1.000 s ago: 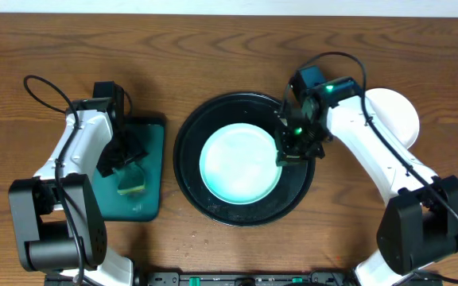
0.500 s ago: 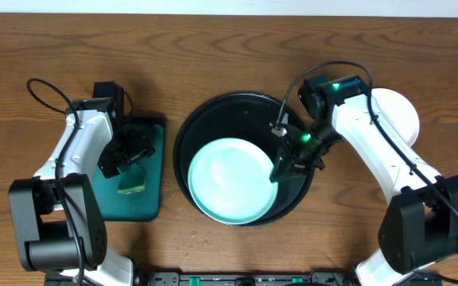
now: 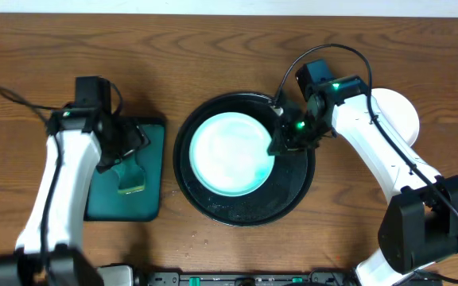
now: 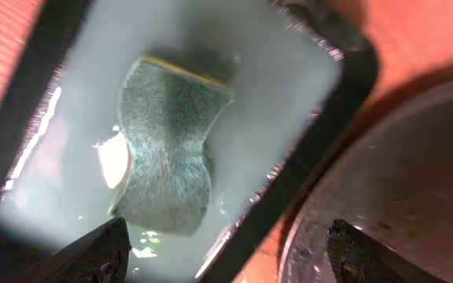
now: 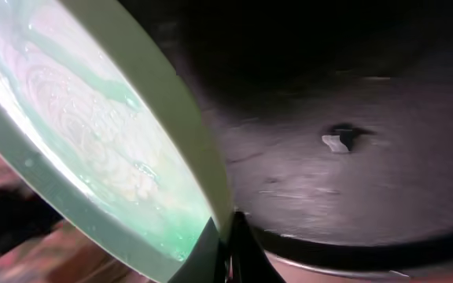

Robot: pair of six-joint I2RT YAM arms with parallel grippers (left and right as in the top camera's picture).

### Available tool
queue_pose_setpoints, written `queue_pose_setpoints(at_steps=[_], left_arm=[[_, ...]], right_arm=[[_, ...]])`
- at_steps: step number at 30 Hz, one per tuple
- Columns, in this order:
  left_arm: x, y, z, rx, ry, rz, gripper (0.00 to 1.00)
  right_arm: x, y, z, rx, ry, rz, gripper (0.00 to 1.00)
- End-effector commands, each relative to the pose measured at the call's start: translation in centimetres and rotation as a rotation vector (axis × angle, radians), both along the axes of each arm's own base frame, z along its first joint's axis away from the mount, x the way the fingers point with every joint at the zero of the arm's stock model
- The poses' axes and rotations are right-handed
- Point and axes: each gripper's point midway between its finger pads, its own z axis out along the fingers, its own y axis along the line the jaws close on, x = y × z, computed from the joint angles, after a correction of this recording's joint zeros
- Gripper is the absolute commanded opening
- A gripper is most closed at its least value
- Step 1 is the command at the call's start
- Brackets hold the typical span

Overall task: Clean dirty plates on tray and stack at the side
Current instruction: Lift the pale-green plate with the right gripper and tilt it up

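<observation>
A pale mint-green plate [image 3: 227, 153] with teal-green smears sits tilted over the black tray [image 3: 213, 202]. My right gripper [image 3: 278, 148] is shut on the plate's right rim; in the right wrist view the fingers [image 5: 225, 248] pinch the rim of the plate [image 5: 93, 126] above the tray floor [image 5: 352, 173]. A white plate [image 3: 400, 111] lies on the table to the right, partly under my right arm. My left gripper [image 3: 122, 159] is open over the teal tray, well above the sponge [image 3: 130, 181]; in the left wrist view the sponge [image 4: 167, 145] lies ahead of the open fingers [image 4: 226, 251].
The teal rectangular tray [image 3: 153, 191] lies left of the black tray, which also shows in the left wrist view [image 4: 415, 189]. A small white crumb [image 5: 335, 142] lies on the black tray's floor.
My right gripper has moved the mint plate toward the far side of the black tray, lifting its edge. My left arm has shifted left and its gripper has moved a little over the teal tray.
</observation>
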Motion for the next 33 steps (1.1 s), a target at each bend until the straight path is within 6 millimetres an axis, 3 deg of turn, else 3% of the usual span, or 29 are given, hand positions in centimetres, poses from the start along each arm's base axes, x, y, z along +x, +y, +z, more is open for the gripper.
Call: queue_pose_setpoints(at_steps=[1, 6, 11, 15, 20, 25, 33], left_arm=[[-0.5, -0.1, 2.8, 0.006, -0.083, -0.007, 0.81], [-1.8, 0.0, 4.8, 0.019, -0.126, -0.004, 0.81], [-2.5, 1.3, 6.4, 0.096, -0.130, 0.021, 0.81], [-2.3, 1.9, 8.8, 0.125, -0.153, 0.032, 0.81], [-2.2, 2.5, 11.7, 0.156, -0.193, 0.057, 0.81], [-2.7, 3.5, 13.5, 0.178, -0.206, 0.104, 0.81], [-4.8, 8.1, 15.1, 0.187, -0.186, 0.308, 0.81]], right_arm=[[1.4, -3.4, -1.1, -0.212, -0.062, -0.083, 0.02], [1.8, -4.7, -1.6, -0.309, -0.073, -0.136, 0.02], [1.1, -3.8, -1.3, -0.310, -0.056, -0.133, 0.02], [1.0, -3.0, -0.1, -0.306, -0.045, -0.116, 0.02], [1.8, -1.4, 1.4, -0.301, -0.021, -0.096, 0.02], [3.4, 0.0, 1.8, -0.321, 0.017, -0.069, 0.01], [5.7, 5.1, 0.7, -0.261, 0.033, 0.035, 0.02]])
